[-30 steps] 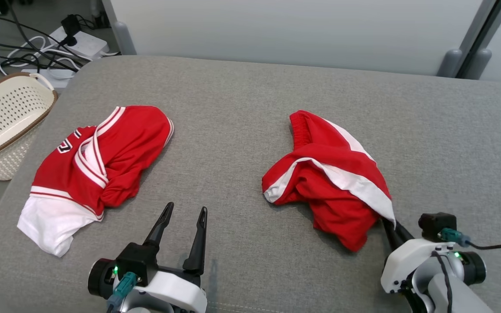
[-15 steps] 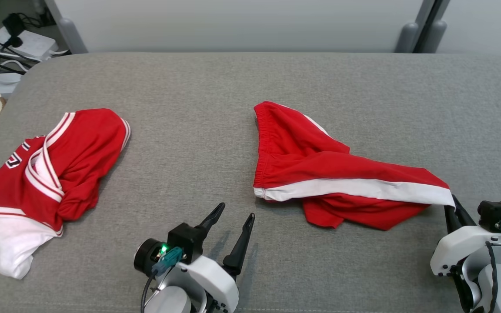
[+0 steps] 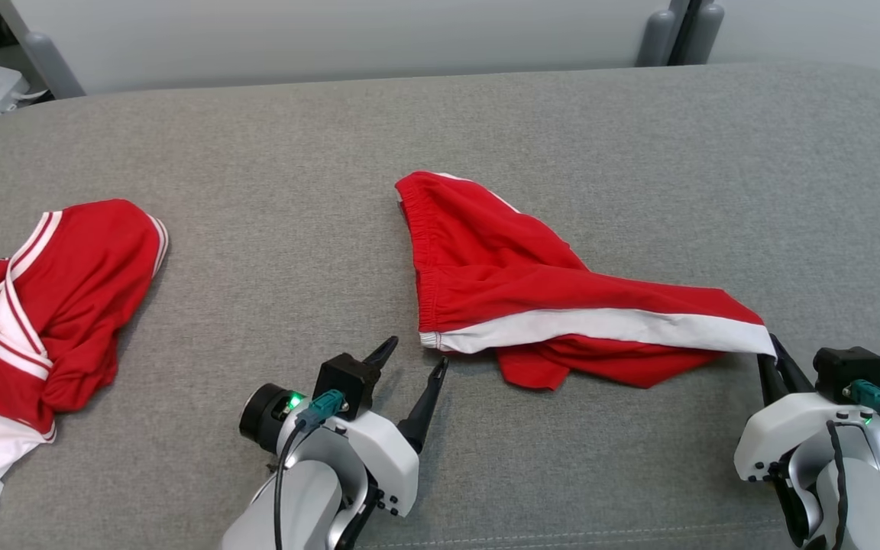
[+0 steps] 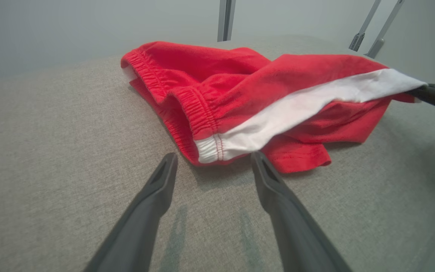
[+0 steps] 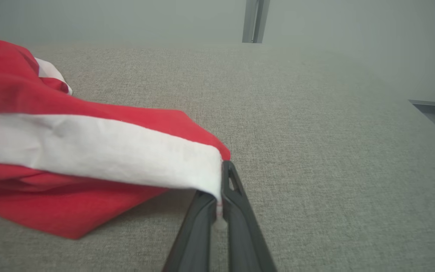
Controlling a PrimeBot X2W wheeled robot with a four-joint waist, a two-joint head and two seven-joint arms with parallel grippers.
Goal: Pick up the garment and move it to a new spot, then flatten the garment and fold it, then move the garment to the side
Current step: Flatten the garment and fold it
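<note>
Two grippers bracket one pair of red shorts [image 3: 516,275]. The shorts lie at the middle of the grey fabric-covered counter [image 3: 638,145], with the long axis running left to right along the white stripe [image 3: 600,327]. The right gripper [image 3: 773,347] has its jaws clamped together on the right end of that stripe, at the hem. The left gripper [image 3: 415,354] stands with jaws wide apart and free of cloth. It points at the waistband corner [image 3: 430,341], which lies just beyond the tips. The left arm is nearer to that free corner, so the coming move probably calls for a short advance and a closing there. A red jersey [image 3: 50,298] lies well apart at the left. A pale wall [image 3: 333,30] and metal posts [image 3: 681,30] stand behind the far edge.
</note>
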